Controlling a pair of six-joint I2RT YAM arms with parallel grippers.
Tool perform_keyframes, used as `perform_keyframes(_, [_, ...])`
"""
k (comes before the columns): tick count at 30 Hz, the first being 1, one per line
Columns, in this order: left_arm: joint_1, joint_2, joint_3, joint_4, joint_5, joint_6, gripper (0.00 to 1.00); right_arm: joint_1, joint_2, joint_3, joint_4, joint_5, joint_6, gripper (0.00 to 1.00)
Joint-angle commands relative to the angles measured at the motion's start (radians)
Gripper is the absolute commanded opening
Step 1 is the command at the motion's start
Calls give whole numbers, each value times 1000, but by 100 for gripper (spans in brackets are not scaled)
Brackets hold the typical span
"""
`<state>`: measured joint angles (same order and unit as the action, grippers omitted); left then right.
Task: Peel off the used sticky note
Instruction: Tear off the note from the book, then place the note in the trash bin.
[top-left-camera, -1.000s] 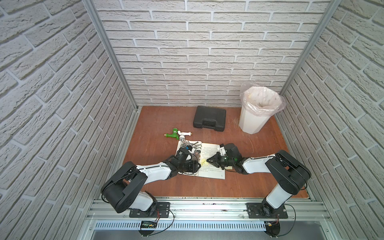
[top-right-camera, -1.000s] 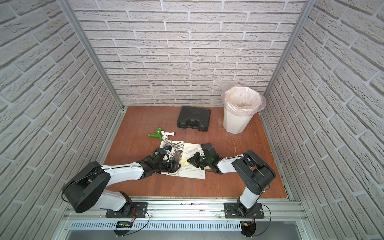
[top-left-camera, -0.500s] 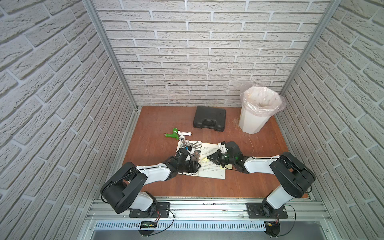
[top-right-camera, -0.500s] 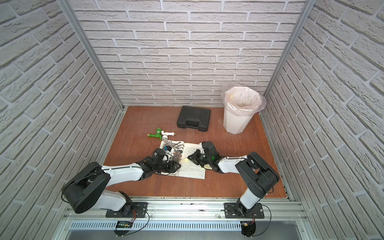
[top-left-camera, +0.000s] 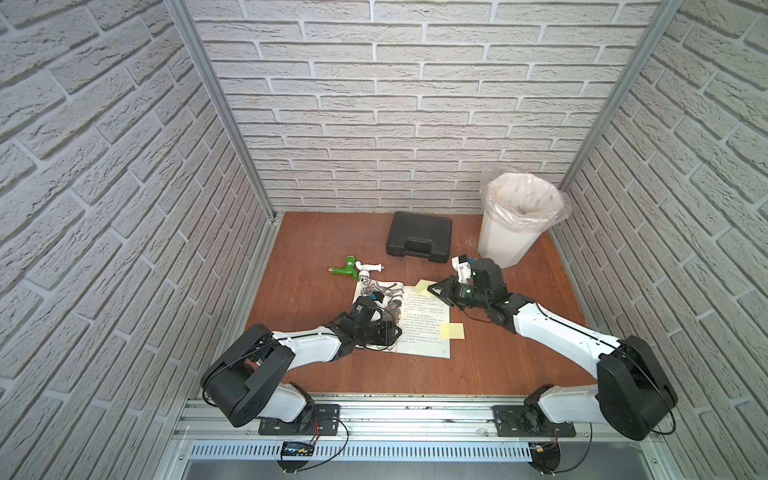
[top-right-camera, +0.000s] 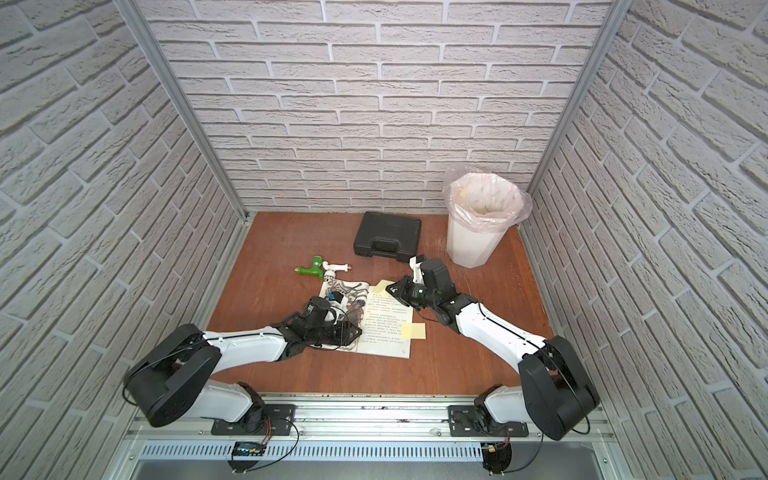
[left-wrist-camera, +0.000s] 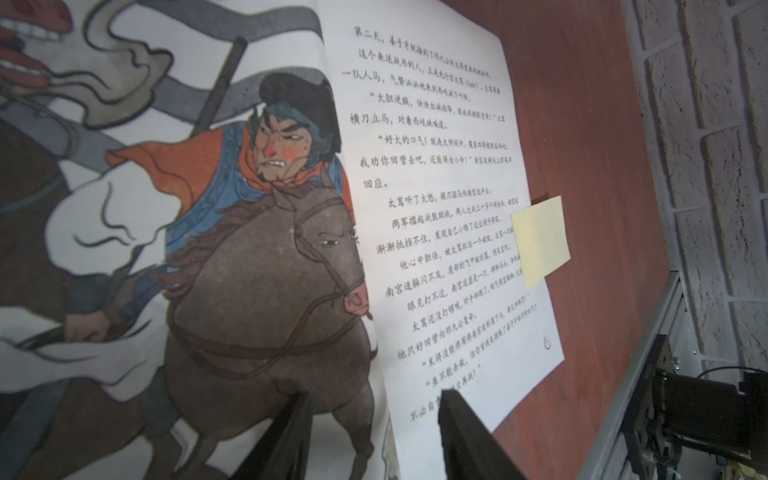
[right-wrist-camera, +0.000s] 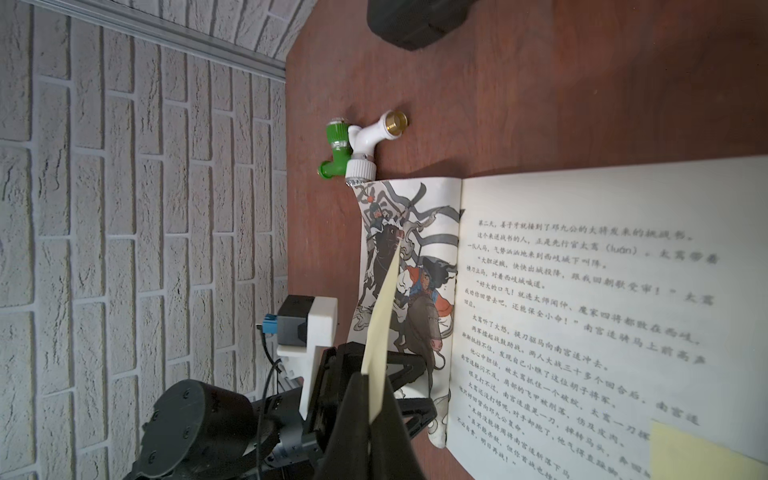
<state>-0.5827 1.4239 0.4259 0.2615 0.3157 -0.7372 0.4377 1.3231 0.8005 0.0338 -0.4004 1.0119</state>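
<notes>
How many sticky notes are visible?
2. The peeled note is pinched in the right end effector; the other note sticks on the book's text-page edge. More may hide in the bin.

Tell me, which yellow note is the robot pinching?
The far note, by the book's far edge, clamped in the shut right gripper. The near note lies flat on the page's side edge, untouched.
</notes>
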Motion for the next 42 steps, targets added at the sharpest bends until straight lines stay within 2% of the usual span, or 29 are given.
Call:
perform_keyframes(1, [3,31,-21,-80,-6,-2,54,-41,-83,95,-161,32,-131,3])
perform_keyframes(9, [3,34,-14,-74,0,-3,55,-169,-121,361,-387,30,-262,3])
perform_keyframes(16, [4,18,-18,-60,7,-4,55,-355,-54,555,-434,1,-276,3])
perform_keyframes(24, [4,-1,-14,-69,12,-2,56,-572,127,749,-460,-38,-243,3])
perform_keyframes(33, [2,-1,0,-70,16,-3,56,-677,378,1022,-622,11,-302,5])
perform_keyframes(36, [0,3,9,-75,18,-3,56,-685,450,1123,-688,32,-326,10])
perform_keyframes(42, [-3,-2,23,-87,17,1,56,-689,519,1259,-778,61,-361,36])
